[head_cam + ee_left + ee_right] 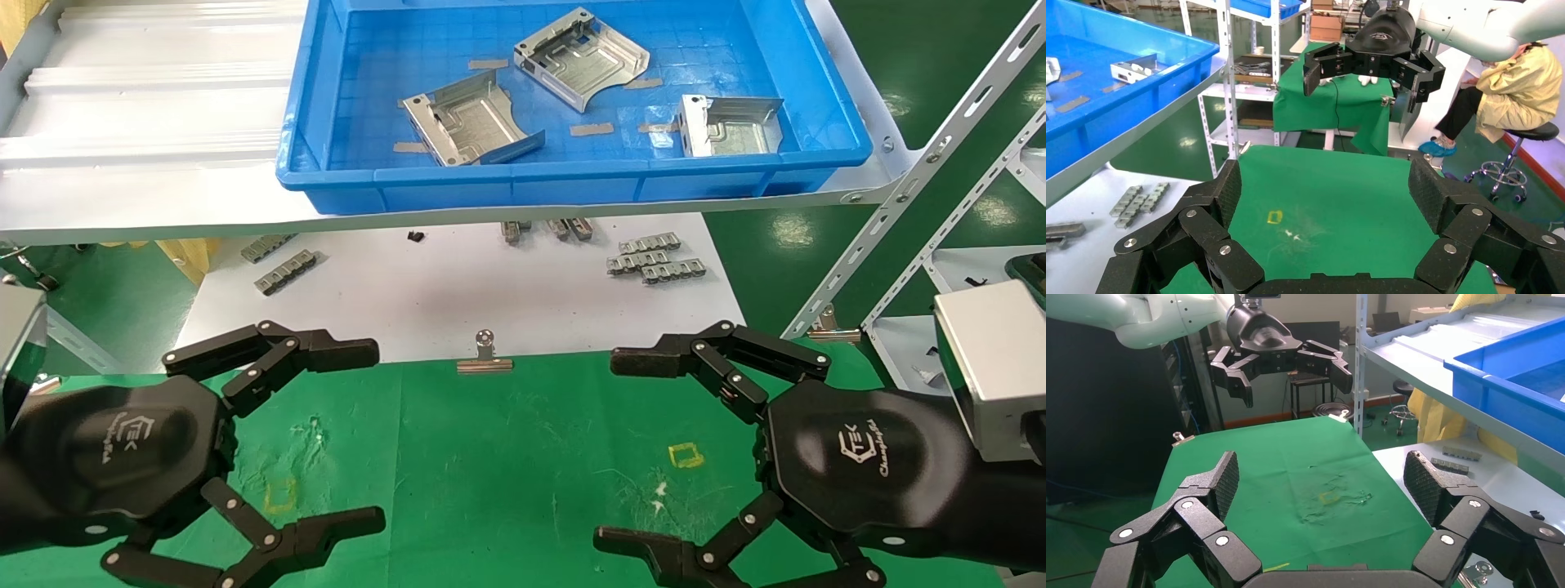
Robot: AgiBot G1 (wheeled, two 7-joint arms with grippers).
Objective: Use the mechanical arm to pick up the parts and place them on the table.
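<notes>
Green table (507,457): left gripper (372,437), right gripper (609,445) fingers wide, empty.

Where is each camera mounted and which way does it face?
Head: on the robot's head, looking down at the table, tray and parts; both open grippers show, left gripper, right gripper.
Left wrist: looks across the table, its own fingers in front, at the right gripper.
Right wrist: the reverse, facing the left gripper.
Shared: the green table.
</notes>
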